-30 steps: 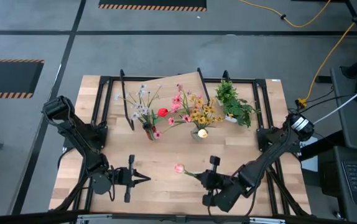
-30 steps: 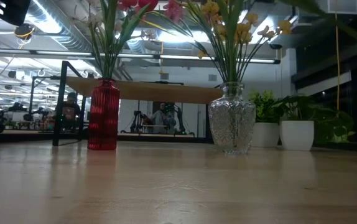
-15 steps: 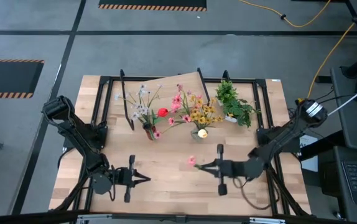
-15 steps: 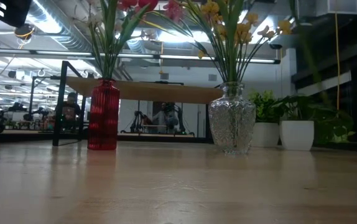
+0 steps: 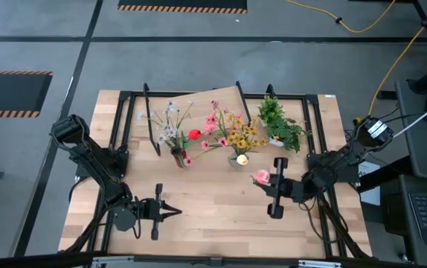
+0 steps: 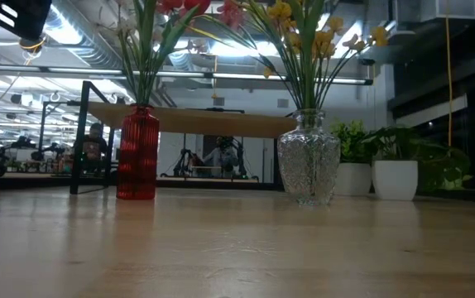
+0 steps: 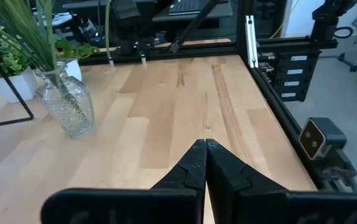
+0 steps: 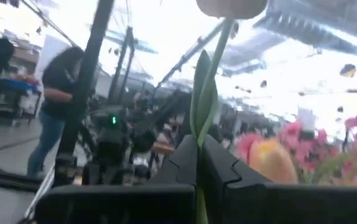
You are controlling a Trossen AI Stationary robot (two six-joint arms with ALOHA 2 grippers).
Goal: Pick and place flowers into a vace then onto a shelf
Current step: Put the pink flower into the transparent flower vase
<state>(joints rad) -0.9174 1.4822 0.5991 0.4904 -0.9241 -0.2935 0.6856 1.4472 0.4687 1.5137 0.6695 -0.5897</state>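
High view: the right gripper (image 5: 267, 182), fingers clamped on a pink flower (image 5: 262, 176), sits just right of the clear vase (image 5: 237, 159); lower the stem gently among crowded blooms. Left gripper (image 5: 170, 211), fingers closed and empty, waits near-left on the desk (image 5: 198, 223). Right wrist view: the stem stands upright between the fingers (image 8: 225, 171).

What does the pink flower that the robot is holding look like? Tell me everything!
The pink flower has a small rounded pink head, like a tulip bud, on a thin green stem with one narrow green leaf. It looks artificial. The right gripper is shut on the stem, with the dark fingers pinching it just below the leaf. It is lifted off the wooden table, beside the clear glass vase of yellow and pink flowers. Only the gripper touches it.
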